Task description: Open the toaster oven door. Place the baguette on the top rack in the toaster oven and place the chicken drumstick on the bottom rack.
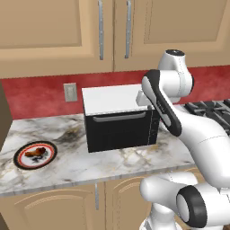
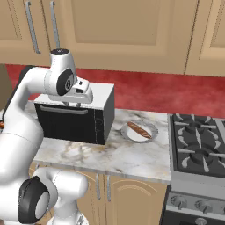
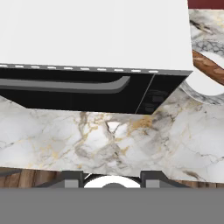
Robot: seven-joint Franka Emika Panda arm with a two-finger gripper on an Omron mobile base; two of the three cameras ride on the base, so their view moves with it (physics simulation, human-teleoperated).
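Observation:
The black toaster oven (image 1: 117, 117) with its flat white top stands on the marble counter. The toaster oven door (image 3: 65, 94) is closed, and its grey bar handle (image 3: 70, 84) runs along the upper edge. The racks are hidden behind it. My gripper (image 2: 71, 104) hovers above the counter in front of the oven, near its right end. In the hand view the gripper (image 3: 111, 179) is open with nothing between its fingertips. The baguette (image 2: 139, 129) lies on a grey-rimmed plate (image 2: 149, 136) right of the oven. The chicken drumstick (image 1: 36, 152) rests on a red-rimmed plate (image 1: 20, 161) to the left.
A gas stove (image 2: 197, 145) adjoins the counter on the right. Wooden wall cabinets (image 1: 112, 31) hang above the oven. A wall outlet (image 1: 70, 92) sits on the red backsplash. Bare marble counter (image 3: 109, 140) lies in front of the oven.

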